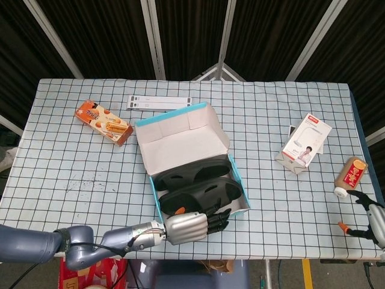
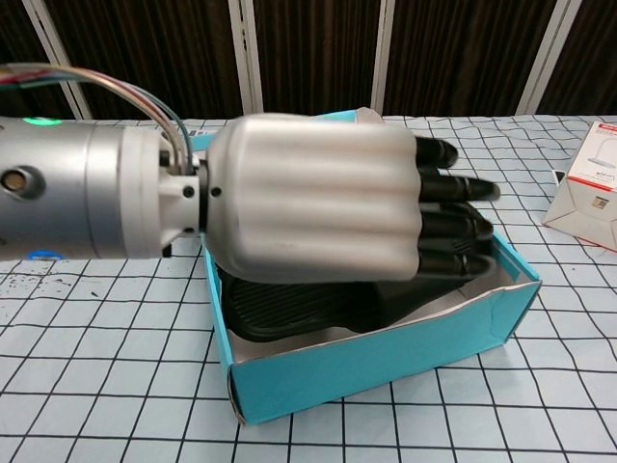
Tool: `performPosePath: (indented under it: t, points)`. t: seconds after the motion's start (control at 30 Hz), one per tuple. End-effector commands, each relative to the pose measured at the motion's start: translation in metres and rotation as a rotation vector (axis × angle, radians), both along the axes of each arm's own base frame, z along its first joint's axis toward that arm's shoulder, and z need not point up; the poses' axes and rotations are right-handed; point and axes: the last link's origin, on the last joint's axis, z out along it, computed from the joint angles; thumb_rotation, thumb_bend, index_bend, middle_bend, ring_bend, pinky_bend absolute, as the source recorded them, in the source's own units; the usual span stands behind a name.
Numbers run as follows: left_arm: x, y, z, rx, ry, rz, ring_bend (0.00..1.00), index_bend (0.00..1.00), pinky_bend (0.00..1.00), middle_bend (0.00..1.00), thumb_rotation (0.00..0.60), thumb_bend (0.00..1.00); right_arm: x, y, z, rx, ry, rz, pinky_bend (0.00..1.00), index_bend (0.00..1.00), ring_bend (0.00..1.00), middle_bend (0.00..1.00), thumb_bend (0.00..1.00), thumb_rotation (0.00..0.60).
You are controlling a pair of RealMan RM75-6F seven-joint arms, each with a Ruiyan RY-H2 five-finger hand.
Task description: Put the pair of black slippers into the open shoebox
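Fingers (image 2: 448,217) of the left hand (image 2: 308,198): dark, extended and slightly spread, nothing between them, hovering over the near end of the open shoebox (image 2: 386,367). Same left hand (image 1: 186,227) in the head view: just at the box's near edge, apart from the slippers. Right hand (image 1: 373,223) at the far right table edge, head view only; fingers apart, gripping nothing, orange tip showing; absent from the chest view.

Two black slippers (image 1: 201,183), side by side inside the turquoise shoebox (image 1: 180,135), lid flap raised behind. Head view: both slippers separable. Chest view: only one ribbed black sole (image 2: 289,309) plainly visible under the hand, the rest blocked by the silver palm.

Seen from the head view alone: one orange snack box (image 1: 103,122) left of the shoebox, one flat white strip-shaped package (image 1: 161,102) beyond it, one brown bottle (image 1: 351,176) lying near the right edge. One white product box (image 1: 307,142) right of the shoebox; in the chest view only its corner (image 2: 583,198) at the right border. Orange snack box hidden behind the left wrist in the chest view (image 2: 92,145). One checked tablecloth (image 1: 60,162) under everything.
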Motion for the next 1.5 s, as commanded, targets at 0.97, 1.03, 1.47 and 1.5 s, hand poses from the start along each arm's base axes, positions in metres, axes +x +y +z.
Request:
performPosePath:
  t: [0.97,1.03,1.47,1.5]
  points:
    - [-0.011,0.071,-0.048,-0.428,-0.599,0.989,0.00,0.00,0.00,0.00,0.504,0.16,-0.005,-0.003,-0.001,0.015,0.009,-0.026,0.21,0.23,0.25,0.20,0.23,0.600]
    - [-0.008,0.068,-0.050,-0.421,-0.600,0.946,0.00,0.00,0.00,0.00,0.505,0.16,-0.005,-0.002,-0.002,0.020,0.007,-0.025,0.21,0.23,0.25,0.21,0.23,0.600]
    - [-0.013,0.062,-0.067,-0.424,-0.549,0.942,0.00,0.00,0.01,0.00,0.486,0.16,-0.006,-0.002,0.000,0.011,0.001,-0.027,0.21,0.24,0.26,0.21,0.23,0.600]
    - [-0.013,0.062,-0.068,-0.428,-0.548,0.948,0.00,0.00,0.02,0.00,0.485,0.16,-0.006,-0.002,0.000,0.011,0.001,-0.027,0.21,0.24,0.26,0.21,0.23,0.600]
